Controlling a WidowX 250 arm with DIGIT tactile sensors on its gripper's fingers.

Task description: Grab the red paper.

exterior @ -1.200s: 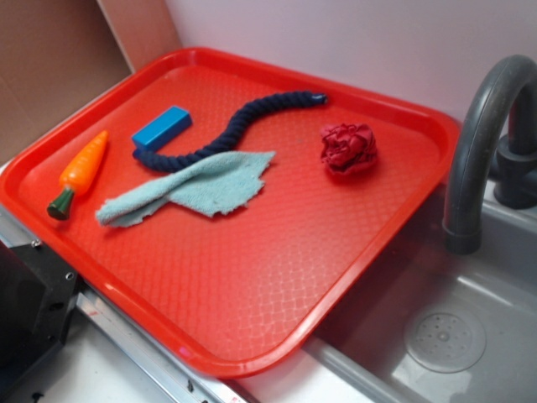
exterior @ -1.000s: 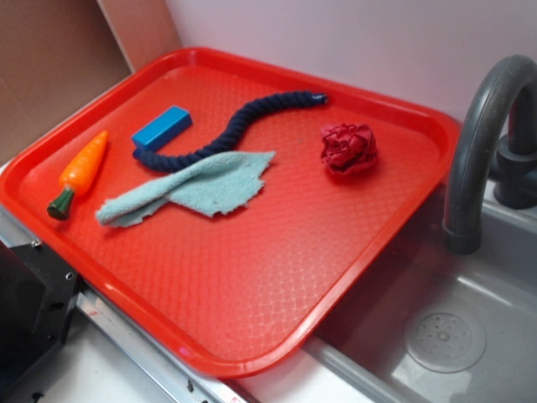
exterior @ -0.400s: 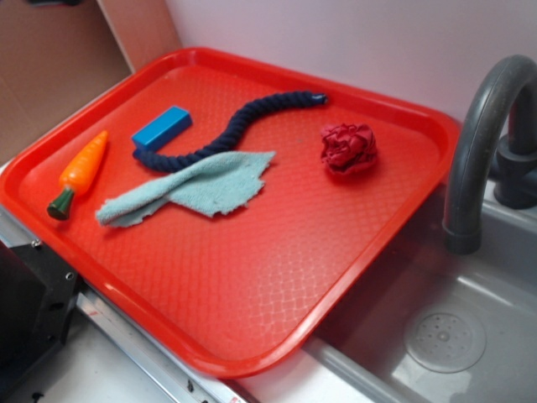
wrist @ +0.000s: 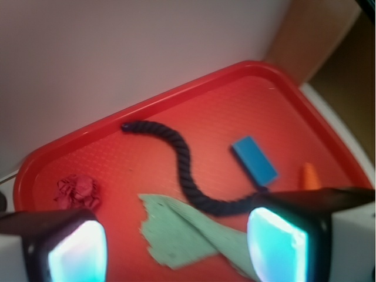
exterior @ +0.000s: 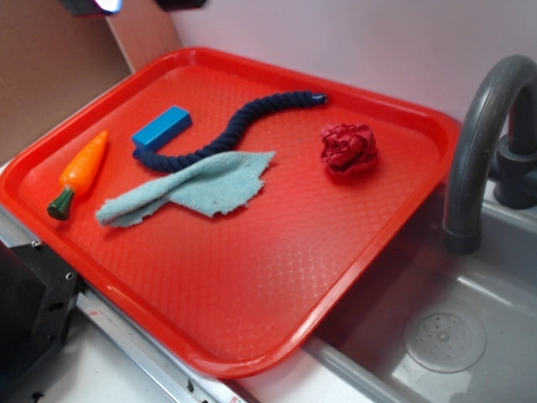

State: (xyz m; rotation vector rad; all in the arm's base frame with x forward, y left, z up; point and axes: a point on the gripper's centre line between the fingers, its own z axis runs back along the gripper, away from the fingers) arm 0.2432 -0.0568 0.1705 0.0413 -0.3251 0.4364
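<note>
Resting near the far right corner of the large bright red plastic tray [exterior: 252, 302], the dark-red crumpled ball of paper [exterior: 348, 148] lies free. Gripper [wrist: 176, 241] hangs above the tray with its jaws apart (empty). The navy twisted rope [exterior: 239, 126] curves mid-tray, touching the pale blue cloth [exterior: 193, 189]; blue rectangular block [exterior: 161, 128] and orange toy carrot [exterior: 80, 172] sit toward the left edge.
</note>
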